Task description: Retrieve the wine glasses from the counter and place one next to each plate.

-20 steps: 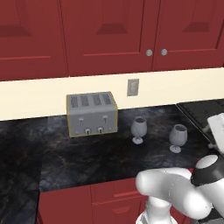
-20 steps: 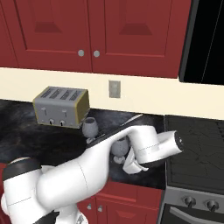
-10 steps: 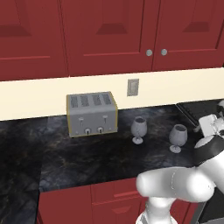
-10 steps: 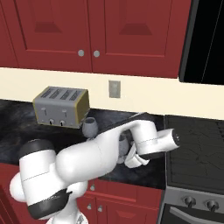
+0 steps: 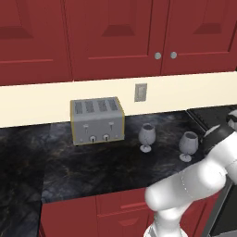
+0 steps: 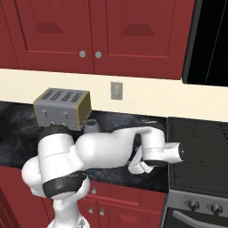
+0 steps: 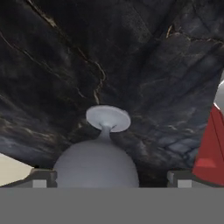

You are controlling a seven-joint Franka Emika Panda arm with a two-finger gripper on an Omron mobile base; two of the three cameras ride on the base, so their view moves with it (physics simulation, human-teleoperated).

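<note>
Gripper (image 7: 107, 179) at the right-hand wine glass (image 5: 188, 144)
Fingers spread wide either side of its bowl — not closed; both glasses stand on the counter (image 5: 92, 166), the other wine glass (image 5: 146, 137) beside the toaster (image 5: 97, 120)

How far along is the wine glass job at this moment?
Nothing is delivered: both wine glasses stand on the counter, the left glass beside the toaster, untouched. In hand: the open gripper brackets the bowl of the right glass, not closed on it. Left: grasp, carry it to a plate, then repeat for the other glass.
</note>
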